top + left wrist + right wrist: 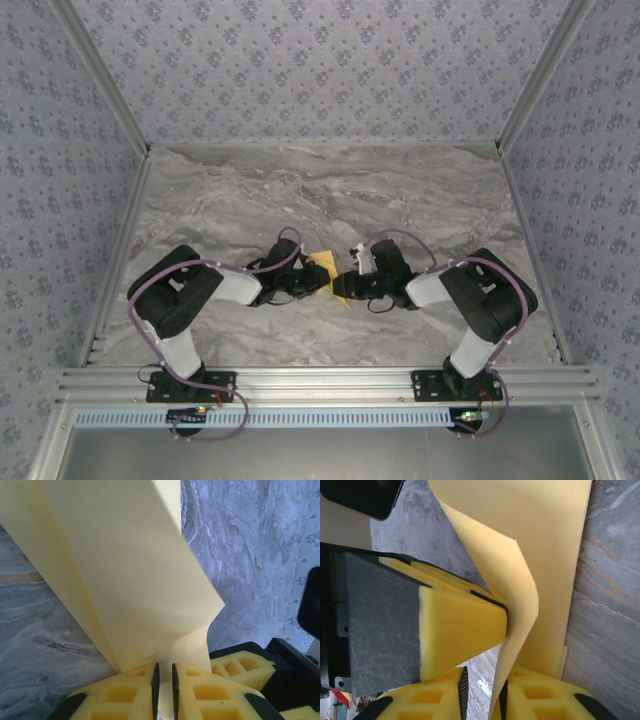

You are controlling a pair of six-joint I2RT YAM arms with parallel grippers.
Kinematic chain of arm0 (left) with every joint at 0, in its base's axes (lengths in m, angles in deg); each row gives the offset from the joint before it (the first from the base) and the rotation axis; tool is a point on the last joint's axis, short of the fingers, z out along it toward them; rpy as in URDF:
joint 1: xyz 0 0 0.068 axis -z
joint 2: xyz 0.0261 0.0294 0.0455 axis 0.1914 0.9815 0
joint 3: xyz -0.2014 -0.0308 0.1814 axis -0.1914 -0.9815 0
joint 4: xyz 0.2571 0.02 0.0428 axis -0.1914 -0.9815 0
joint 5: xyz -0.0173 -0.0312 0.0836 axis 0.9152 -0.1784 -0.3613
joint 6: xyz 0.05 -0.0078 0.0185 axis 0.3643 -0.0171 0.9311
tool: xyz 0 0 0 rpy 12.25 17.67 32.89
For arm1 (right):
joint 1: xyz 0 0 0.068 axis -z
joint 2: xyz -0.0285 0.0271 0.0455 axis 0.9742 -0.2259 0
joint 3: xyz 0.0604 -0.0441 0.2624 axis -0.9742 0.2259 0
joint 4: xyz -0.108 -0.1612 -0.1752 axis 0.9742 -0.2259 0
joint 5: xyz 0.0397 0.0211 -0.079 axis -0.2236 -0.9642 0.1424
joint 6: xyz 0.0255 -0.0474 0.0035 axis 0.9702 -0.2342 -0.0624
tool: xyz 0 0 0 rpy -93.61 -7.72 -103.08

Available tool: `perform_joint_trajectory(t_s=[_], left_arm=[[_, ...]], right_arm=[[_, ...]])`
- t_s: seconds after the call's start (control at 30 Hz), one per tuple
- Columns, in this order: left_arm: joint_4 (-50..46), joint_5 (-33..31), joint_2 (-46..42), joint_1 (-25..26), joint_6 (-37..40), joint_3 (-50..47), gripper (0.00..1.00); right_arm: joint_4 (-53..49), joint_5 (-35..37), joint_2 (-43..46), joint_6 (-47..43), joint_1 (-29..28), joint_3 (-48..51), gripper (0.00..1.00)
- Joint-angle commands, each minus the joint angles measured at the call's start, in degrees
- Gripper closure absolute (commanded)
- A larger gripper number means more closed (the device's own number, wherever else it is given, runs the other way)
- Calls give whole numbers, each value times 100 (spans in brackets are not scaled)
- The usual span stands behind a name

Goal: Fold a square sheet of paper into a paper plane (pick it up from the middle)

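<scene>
Left arm: reaches in from about 7 o'clock on the counter [300,190] and ends at its middle.
Left end effector [165,667]: jaws nearly together, clamped on the lower edge of the paper, which runs down into the narrow slit between the pads.
Square sheet of paper [130,580]: lifted at the middle of the counter, held between the two arms. From the left wrist it rises toward 12 o'clock as a doubled, creased panel with a bent corner at 3 o'clock.
Right end effector [482,680]: jaws apart. The paper's edge hangs in the gap against one pad, with open space beside it, so it looks unpinched.
Right arm: comes in from about 5 o'clock, meeting the left nose to nose.
Done: judging by the stacked layers and creases, at least one fold is in.
Left: no pointed dart, centre crease with two slim wings, is visible yet. The remaining folds and pressing probably lie ahead.
</scene>
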Motion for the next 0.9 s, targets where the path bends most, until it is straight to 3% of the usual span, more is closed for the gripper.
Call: perform_joint_trajectory(t_s=[0.0,0.27,0.6,0.87], left_arm=[[-398,-116,94,33,141,130,81],[-774,-171,165,27,187,253,82],[-775,-143,169,35,187,259,82],[-807,23,-62,32,331,411,80]], right_arm=[[-930,178,98,-146,34,-24,70],[-2020,446,645,-708,58,-91,70],[-1994,408,451,-476,115,-100,85],[-2107,355,181,-479,154,-108,88]])
